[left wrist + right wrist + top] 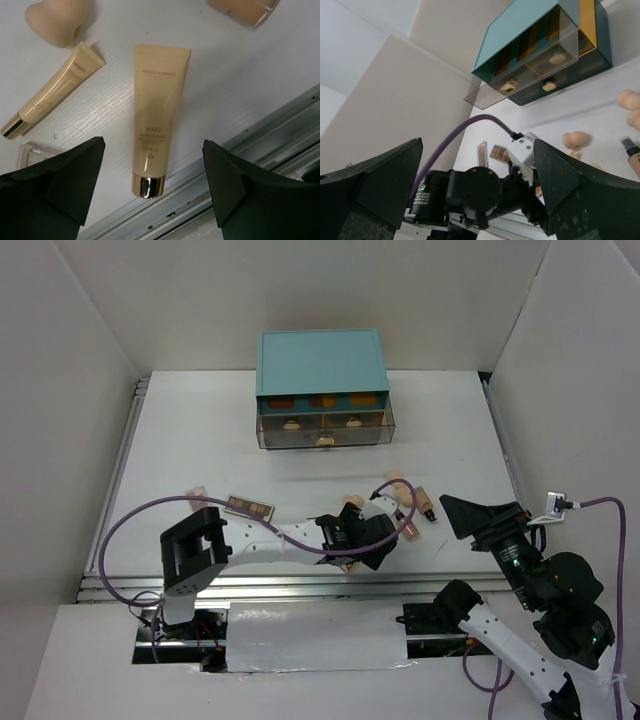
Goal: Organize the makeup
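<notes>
My left gripper (153,149) is open and hovers just above a beige tube (159,110) that lies near the table's front rail, its gold cap (148,186) between the jaws. A slim beige stick (57,87), a peach sponge (56,19), a brownish bottle (245,7) and a palette corner (29,152) lie around it. In the top view the left gripper (362,543) sits at front centre, with a rectangular palette (249,507), sponges (397,484) and the bottle (426,503) nearby. My right gripper (462,515) is open, empty and raised (477,150).
The teal chest of drawers (320,375) stands at the back centre with its clear lower drawers (325,432) pulled out; it also shows in the right wrist view (530,30). A metal rail (235,150) runs along the table's front edge. White walls enclose three sides.
</notes>
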